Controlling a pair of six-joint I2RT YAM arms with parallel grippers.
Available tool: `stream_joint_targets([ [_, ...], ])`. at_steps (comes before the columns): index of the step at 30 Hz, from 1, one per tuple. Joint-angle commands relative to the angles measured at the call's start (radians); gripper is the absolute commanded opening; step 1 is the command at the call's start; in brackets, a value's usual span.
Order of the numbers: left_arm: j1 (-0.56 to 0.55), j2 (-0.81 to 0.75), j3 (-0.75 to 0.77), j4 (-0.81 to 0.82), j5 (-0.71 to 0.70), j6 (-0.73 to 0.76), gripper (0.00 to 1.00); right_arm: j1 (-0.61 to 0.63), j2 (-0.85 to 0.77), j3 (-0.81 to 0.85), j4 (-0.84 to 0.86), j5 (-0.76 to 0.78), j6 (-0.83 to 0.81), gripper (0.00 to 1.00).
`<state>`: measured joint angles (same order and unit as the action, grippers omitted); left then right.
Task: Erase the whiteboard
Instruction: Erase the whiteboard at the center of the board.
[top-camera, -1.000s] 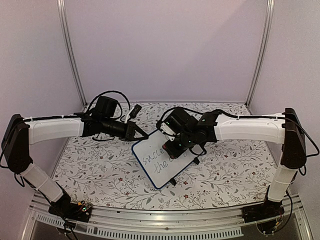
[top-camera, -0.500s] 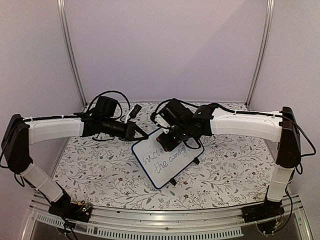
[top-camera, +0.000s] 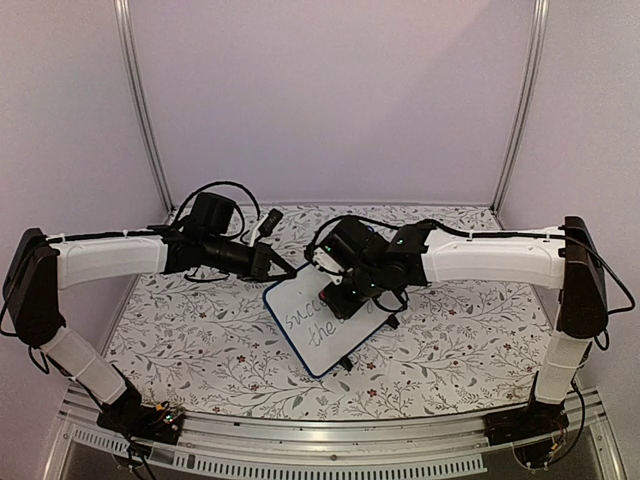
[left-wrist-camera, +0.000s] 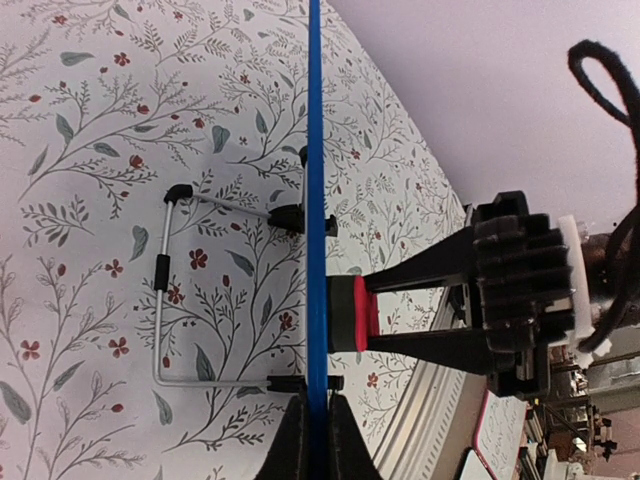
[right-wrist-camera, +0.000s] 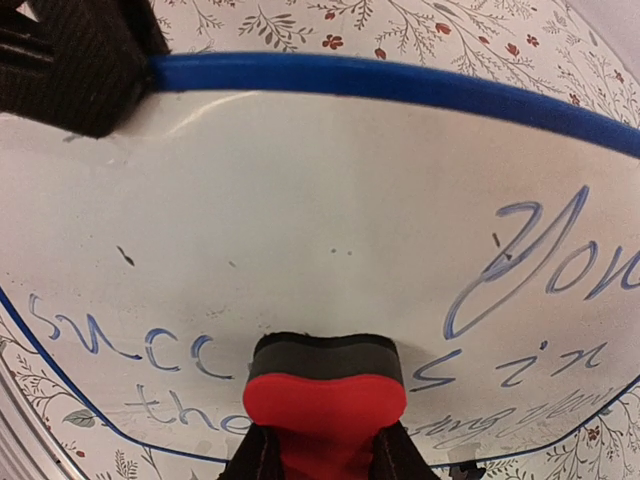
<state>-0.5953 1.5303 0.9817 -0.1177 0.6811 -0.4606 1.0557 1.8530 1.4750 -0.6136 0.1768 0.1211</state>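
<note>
Table: floral-patterned cloth, carrying the board at its middle.
Whiteboard: mid-table between the two arms, turned cornerwise and propped at a tilt on a wire stand behind it; thin blue frame all round.
Handwriting: blue marker words across part of the face; the rest is white with a few small specks.
Right gripper: clamped tight on a red block, its dark felt side pressed flat against the board's face, over the written lines.
Left gripper: closed hard on the board's blue frame along the far left edge, pinching the rim between both fingers.
Back wall: plain pale lilac, beyond the table.
</note>
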Motion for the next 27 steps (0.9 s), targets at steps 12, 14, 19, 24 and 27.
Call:
stream_joint_targets([
  [12,-0.011,-0.004,-0.008,0.028,0.035,0.017,0.00,0.076,0.055,0.079,-0.017,-0.024,-0.013,0.19],
  [14,-0.011,-0.002,-0.008,0.028,0.036,0.018,0.00,0.084,0.056,0.078,-0.016,-0.024,-0.009,0.19],
  [19,-0.011,-0.002,-0.008,0.028,0.035,0.017,0.00,0.112,0.056,0.077,-0.009,-0.026,-0.010,0.19],
  [24,-0.011,-0.003,-0.008,0.028,0.034,0.016,0.00,0.130,0.064,0.100,-0.008,-0.020,-0.012,0.19],
  [27,-0.011,-0.002,-0.008,0.028,0.034,0.016,0.00,0.139,0.070,0.121,-0.009,-0.016,-0.014,0.19],
])
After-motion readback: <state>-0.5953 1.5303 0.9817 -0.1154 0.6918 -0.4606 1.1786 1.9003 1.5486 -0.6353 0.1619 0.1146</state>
